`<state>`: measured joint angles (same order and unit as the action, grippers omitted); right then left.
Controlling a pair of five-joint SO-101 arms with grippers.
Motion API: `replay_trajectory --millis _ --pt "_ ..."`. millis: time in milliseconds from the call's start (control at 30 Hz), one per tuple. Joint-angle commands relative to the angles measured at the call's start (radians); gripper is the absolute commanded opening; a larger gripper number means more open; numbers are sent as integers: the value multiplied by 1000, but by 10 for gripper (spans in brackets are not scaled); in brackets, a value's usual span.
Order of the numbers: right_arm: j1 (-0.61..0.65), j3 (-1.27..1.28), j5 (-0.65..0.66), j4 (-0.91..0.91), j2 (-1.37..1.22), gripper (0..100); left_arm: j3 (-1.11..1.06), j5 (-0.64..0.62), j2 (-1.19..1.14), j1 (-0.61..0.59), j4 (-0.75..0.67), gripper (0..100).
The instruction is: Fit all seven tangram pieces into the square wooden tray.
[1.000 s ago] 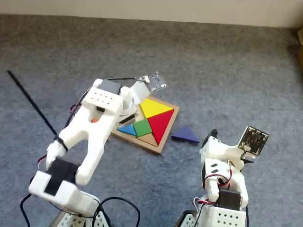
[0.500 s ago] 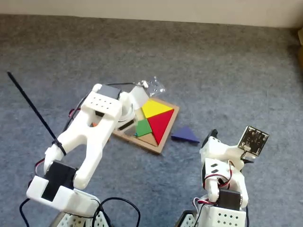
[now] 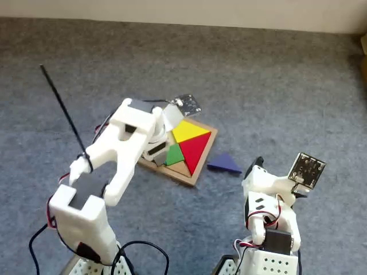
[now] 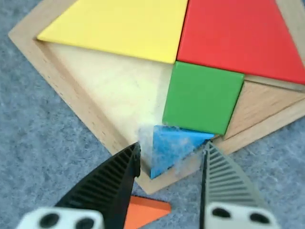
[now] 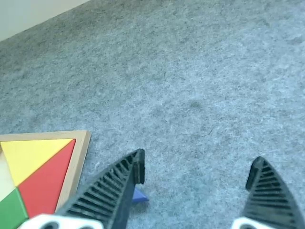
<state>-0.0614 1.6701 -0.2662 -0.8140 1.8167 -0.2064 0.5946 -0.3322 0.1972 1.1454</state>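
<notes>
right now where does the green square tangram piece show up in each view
high view: the green square wooden piece lies in the square wooden tray, against the large red triangular piece.
left wrist view: inside the tray, between the red triangle and the small blue triangular piece.
right wrist view: only a corner at the picture's edge, beside the red triangle.
shared landmark: the red triangle touching it.

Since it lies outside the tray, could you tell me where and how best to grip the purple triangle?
Come straight down with the right gripper: the purple triangle lies flat on the carpet, apart from the wooden tray, all edges free. Probably put one finger on its long edge, the other on the opposite corner; the sloping sides might squeeze it out.
</notes>
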Motion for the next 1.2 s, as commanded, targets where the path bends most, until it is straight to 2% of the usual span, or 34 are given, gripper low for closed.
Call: replay_trajectory --millis 0,267,433,667,867,967,1100,1167 --pt "10 -18 0 31 5 332 142 6 -105 -8 63 167" --pt "10 -18 0 31 5 332 160 3 -105 5 95 87" --pt "10 -18 0 31 5 332 159 0 22 18 163 71" --pt "10 -18 0 31 5 332 159 -61 163 71 239 63" --pt "35 -19 66 25 -4 332 153 -147 268 36 245 63" --pt "79 -19 100 5 -5 319 87 -183 369 13 238 63" --pt "94 -67 158 -71 -7 214 -61 -212 582 -21 209 63" --pt "113 -99 190 -114 -7 200 -157 -232 702 -56 164 63"
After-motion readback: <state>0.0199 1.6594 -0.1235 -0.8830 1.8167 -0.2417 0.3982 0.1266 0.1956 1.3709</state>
